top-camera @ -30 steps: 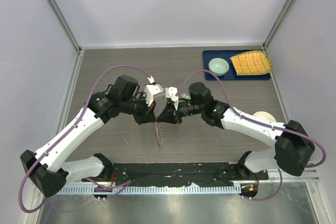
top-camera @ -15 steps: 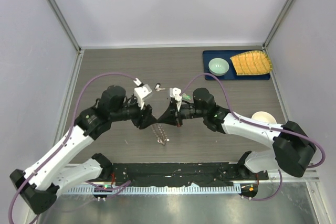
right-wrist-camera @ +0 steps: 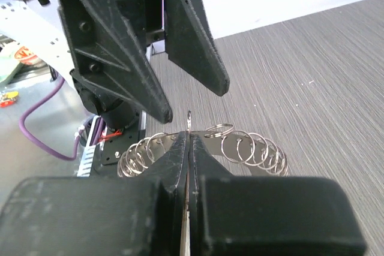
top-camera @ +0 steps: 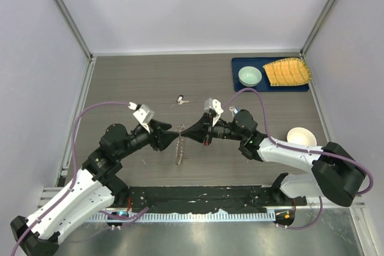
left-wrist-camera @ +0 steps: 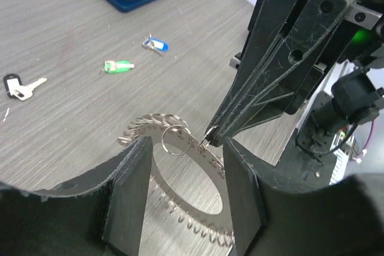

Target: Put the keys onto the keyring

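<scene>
Keyring: the big ring [left-wrist-camera: 191, 145], its rim crowded with small wire loops, stands on edge between my two arms over the middle of the counter [top-camera: 132, 82] (from above it shows only as a thin bristly line [top-camera: 179, 150]). I cannot tell whether its lower edge rests on the counter.
Right jaws: together, pinched on the ring's flat band at its upper edge. A sliver of metal shows just past the tips in my right wrist view.
Left jaws: apart, one on each side of the ring's upper part. Their tips are close to the right tips and I see no grip on anything.
Green key [left-wrist-camera: 117, 65]: flat on the counter beyond the ring, loose.
Blue key [left-wrist-camera: 156, 44]: flat too, near the green one but not touching it.
Black-headed key [top-camera: 180, 99]: lies alone, well apart from the other two.
Tray [top-camera: 271, 87]: dark blue, at the far right of the counter.
Bowl [top-camera: 249, 76]: pale green, on the tray's left part.
Yellow stack [top-camera: 288, 71]: ridged, on the tray beside the bowl.
White bowl [top-camera: 301, 136]: on the counter beside my right arm.
</scene>
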You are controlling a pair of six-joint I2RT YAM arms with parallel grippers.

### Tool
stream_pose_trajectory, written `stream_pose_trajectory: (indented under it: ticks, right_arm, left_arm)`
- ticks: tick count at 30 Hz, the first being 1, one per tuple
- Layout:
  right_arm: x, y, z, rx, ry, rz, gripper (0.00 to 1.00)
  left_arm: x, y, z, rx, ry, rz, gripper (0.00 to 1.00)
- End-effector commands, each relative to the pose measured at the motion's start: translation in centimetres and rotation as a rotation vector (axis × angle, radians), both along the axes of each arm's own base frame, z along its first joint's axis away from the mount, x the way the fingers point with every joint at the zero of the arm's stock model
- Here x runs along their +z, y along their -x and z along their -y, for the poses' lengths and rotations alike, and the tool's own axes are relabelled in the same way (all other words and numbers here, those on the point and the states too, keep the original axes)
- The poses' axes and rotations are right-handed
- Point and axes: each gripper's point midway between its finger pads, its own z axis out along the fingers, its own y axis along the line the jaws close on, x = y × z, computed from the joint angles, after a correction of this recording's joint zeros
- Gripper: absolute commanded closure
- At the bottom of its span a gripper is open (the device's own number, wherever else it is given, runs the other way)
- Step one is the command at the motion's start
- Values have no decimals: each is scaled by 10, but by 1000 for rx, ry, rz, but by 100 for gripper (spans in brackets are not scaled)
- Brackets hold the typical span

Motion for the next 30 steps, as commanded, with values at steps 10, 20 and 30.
stream_pose_trajectory:
  ticks: [10, 20, 30]
  right_arm:
    - [55, 7, 7, -7, -223, 74, 99]
    - [58, 11, 10, 28, -237, 71, 99]
    - [58, 10, 13, 32, -249, 64, 99]
  left_arm:
    - [46, 3, -3, 27, 244, 157, 67]
    - [41, 14, 18, -134, 218, 117, 68]
    - [38, 23, 25, -223, 236, 69, 73]
